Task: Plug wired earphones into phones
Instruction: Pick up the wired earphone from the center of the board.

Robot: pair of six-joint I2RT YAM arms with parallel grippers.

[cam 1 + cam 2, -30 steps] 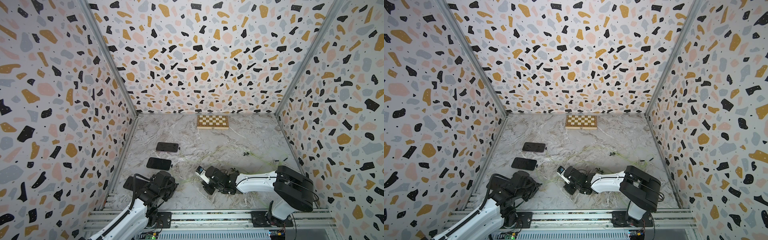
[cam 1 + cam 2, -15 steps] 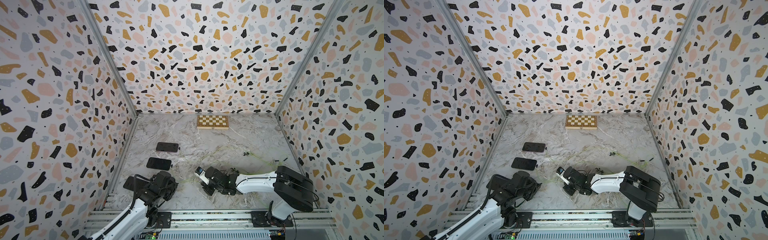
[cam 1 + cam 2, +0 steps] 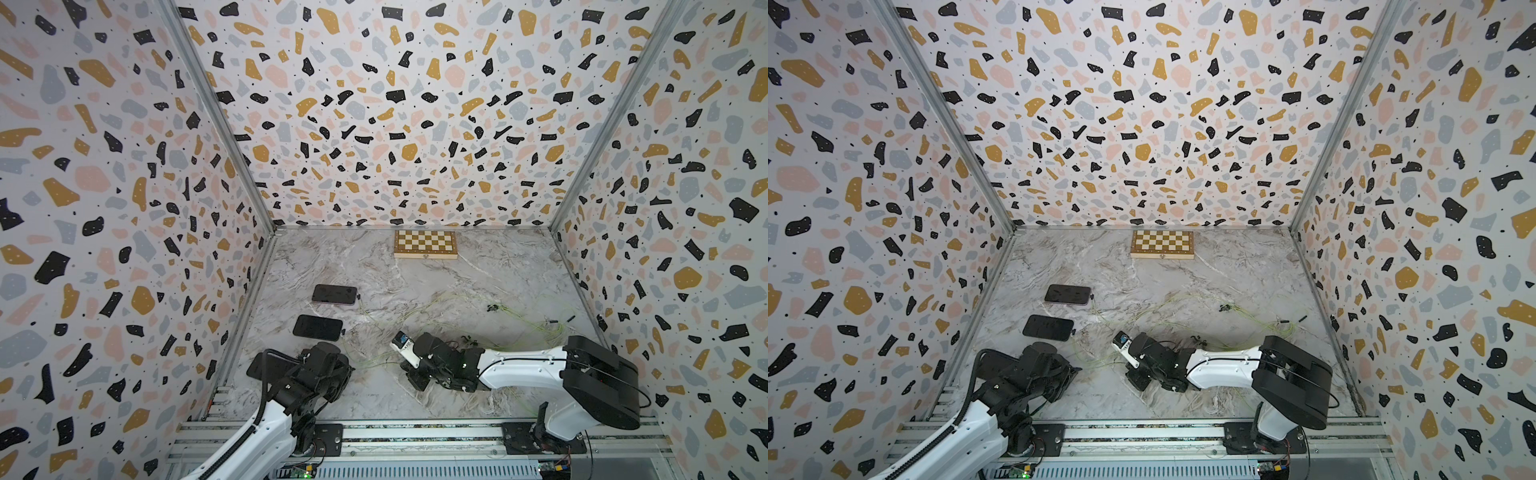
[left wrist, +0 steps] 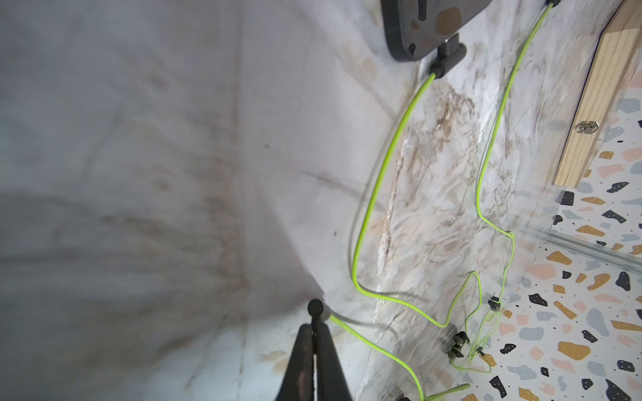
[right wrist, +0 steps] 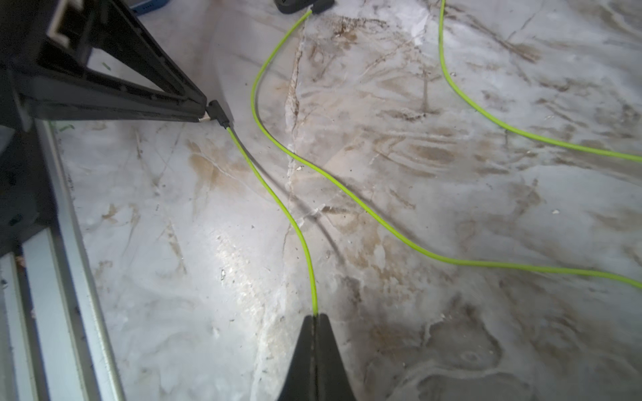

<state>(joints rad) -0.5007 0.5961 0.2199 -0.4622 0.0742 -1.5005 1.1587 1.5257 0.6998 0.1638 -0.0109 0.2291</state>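
- Grip, left arm: clamping the small black plug (image 4: 315,307) between the closed tips of the left gripper (image 4: 314,328), close over the marble tabletop (image 3: 415,282).
- Grip, right arm: pinching the yellow-green earphone cable (image 5: 302,243) between the shut tips of the right gripper (image 5: 315,319), a short run down the same cable from that plug.
- Running in a gentle curve from the plug to the right gripper, raised enough to be throwing a separate shadow on the marble.
- Lying flat toward the left wall in both top views: the far phone (image 3: 334,294) and, nearer the arms, the middle phone (image 3: 318,328), well apart from the held plug.
- Showing a black connector at the short edge of each of those two, on the side facing the table's middle, with green cables trailing away across the marble.
- Lying partly covered by the left arm: the near phone (image 3: 254,369), only a dark corner showing.
- Resting loose among thin green loops near the table's middle: black earbuds (image 3: 493,308).
- Sitting against the back wall, well apart from everything else: the wooden chessboard box (image 3: 425,244).
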